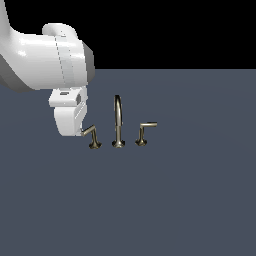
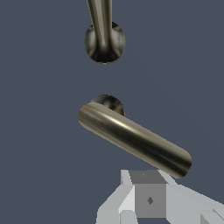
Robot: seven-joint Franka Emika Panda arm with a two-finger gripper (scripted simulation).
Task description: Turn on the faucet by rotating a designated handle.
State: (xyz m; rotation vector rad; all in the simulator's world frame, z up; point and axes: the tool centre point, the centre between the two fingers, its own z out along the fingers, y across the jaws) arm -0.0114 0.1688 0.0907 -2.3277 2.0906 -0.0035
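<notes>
Handle (image 1: 92, 133) standing on the exterior view's left of the faucet (image 1: 118, 124), slanted stem rising from a flared base, thin arm reaching toward the gripper (image 1: 80, 131) and touching or nearly touching it. Filling the wrist view as a brass bar (image 2: 134, 139) just beyond the finger (image 2: 148, 197). Counting one spout (image 1: 118, 120) and two levers; second lever (image 1: 144, 132) sitting beyond the spout. Bearing no readable writing anywhere. Resting on a grey floor (image 1: 175, 200). Cannot tell whether fingers are apart or together.

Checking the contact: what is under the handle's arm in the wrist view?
Its own flared base peeks out beneath the handle, plus bare floor. The gripper sits near the arm's end; its fingertips are visible.
</notes>
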